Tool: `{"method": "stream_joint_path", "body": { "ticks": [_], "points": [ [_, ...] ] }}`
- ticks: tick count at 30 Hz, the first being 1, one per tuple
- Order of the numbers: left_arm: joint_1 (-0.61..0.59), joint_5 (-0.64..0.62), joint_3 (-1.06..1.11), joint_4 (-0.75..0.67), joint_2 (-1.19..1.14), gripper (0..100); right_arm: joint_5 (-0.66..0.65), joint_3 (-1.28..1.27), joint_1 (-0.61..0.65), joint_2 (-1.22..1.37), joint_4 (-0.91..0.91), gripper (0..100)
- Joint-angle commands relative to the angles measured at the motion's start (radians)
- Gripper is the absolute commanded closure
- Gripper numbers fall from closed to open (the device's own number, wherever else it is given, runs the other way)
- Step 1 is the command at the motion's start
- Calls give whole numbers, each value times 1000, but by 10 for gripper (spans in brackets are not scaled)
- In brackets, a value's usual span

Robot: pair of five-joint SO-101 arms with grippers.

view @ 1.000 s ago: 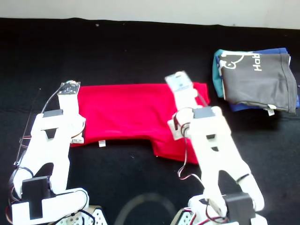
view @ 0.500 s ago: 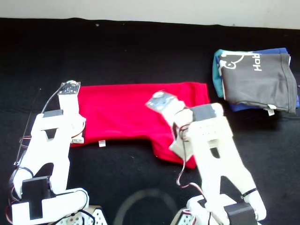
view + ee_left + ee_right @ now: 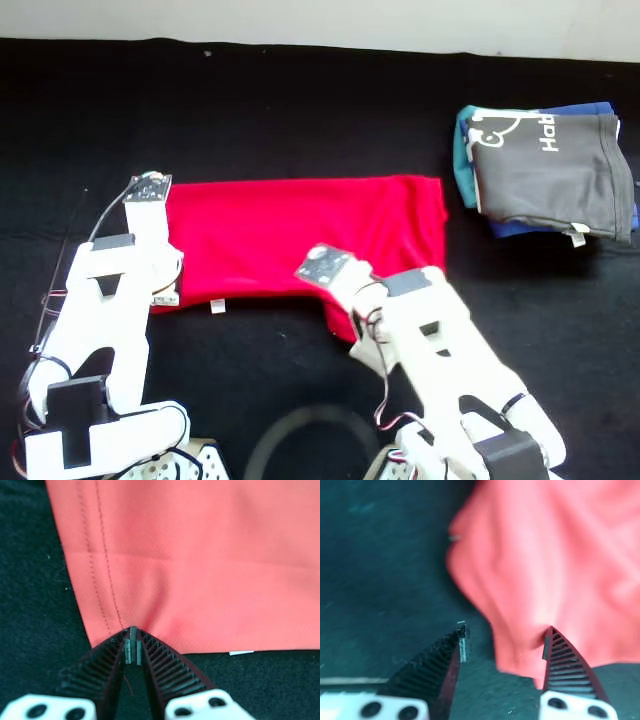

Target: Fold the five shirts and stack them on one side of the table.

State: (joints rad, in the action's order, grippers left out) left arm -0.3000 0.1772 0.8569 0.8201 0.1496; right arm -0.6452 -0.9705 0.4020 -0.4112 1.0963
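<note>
Black cloth covers the table (image 3: pixel 300 100), and the red shirt (image 3: pixel 270 235) lies spread across its middle. A stack of folded shirts (image 3: pixel 550 170), grey on top, sits well apart at the far right.

Over the last second the right arm (image 3: pixel 430 320) has moved back a little from over the middle of the shirt's right part to its near edge. The shirt's outline looks much the same as a second ago, so this reads as repositioning rather than a fold. The right gripper (image 3: pixel 506 632) has its jaws spread wide, with one tip against a rumpled bulge of red fabric and the other over bare table. It seems poised to take hold of that near flap. The left arm has not moved. The left gripper (image 3: pixel 131 637) has its jaws clenched on the shirt's near left corner, where the fabric puckers.

The shirt's long axis runs left to right, parallel to the table's far edge. Its stitched hem is at the left end, so the top end likely points right, toward the stack. A small white tag (image 3: pixel 217 305) pokes out along the near edge.
</note>
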Motion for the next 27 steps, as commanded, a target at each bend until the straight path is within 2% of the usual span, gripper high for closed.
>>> {"method": "stream_joint_path", "body": {
  "ticks": [1,9,11,14,17,21,27],
  "points": [
    [2,-5,8,-11,-4,992,-68,-5,-117,-25,-27,765],
    [2,-5,8,-12,-4,992,-87,166,-153,-113,171,769],
    [2,-5,8,-12,-4,992,-35,239,-162,-159,173,813],
    [2,-5,8,-12,-4,992,103,321,-206,-189,97,998],
    [2,-5,8,-12,-4,992,186,352,-255,-188,10,992],
    [2,-5,8,-12,-4,992,209,341,-263,-163,-114,992],
    [2,-5,10,-12,-4,992,272,414,-297,147,-208,992]
  ]
}}
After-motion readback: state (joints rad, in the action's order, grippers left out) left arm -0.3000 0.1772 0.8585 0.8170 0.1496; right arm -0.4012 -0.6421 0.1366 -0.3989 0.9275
